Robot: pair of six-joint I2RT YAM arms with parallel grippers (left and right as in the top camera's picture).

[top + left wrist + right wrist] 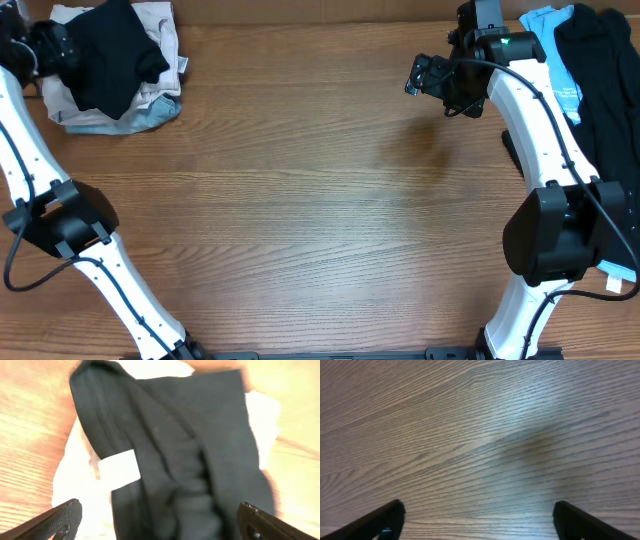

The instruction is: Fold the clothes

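Black garment [180, 455] upper left on the pile is limp and light, so pinch an edge near the tag [119, 469]; left end effector [160, 520] and right end effector [477, 520] both wide open, empty.

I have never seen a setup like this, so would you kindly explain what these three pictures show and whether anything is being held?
These are two white robot arms at a wooden table. One picture looks down from above; the other two come from cameras on each wrist. The left tool is open above a folded black garment with a white tag, lying on a pile of pale clothes at the table's far left corner. The right tool is open over bare wood. More clothes, black and light blue, wait at the right edge. Neither tool holds anything.
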